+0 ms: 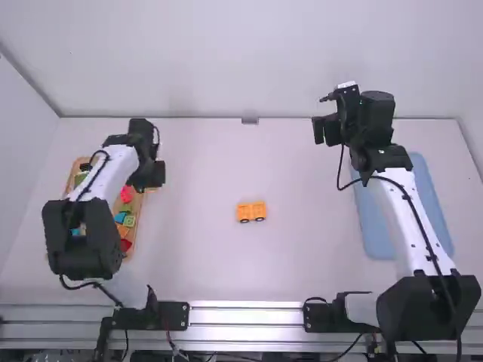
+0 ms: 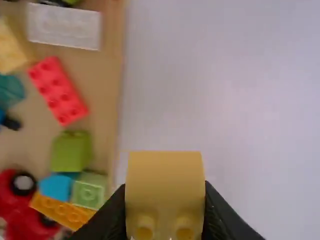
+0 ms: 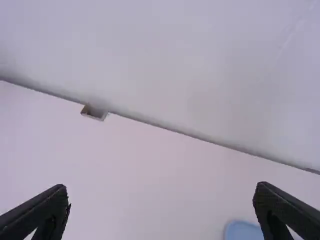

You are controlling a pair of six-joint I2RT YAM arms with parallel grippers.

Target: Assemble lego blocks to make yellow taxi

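Snugly, left hand (image 1: 156, 175) pinching studded yellow block (image 2: 165, 185), right hand (image 1: 327, 130) spread, boxy wheeled orange piece (image 1: 251, 211)

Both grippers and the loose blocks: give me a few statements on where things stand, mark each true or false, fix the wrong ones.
1. The left gripper has a yellow block between its fingers. True.
2. The right gripper is closed on a block. False: its fingers are apart with nothing between them.
3. The orange wheeled piece sits inside the wooden tray. False: it stands on the table, between the tray and the blue mat.
4. The blue mat lies on the right arm's side. True.
5. The tray holds a studded red block. True.
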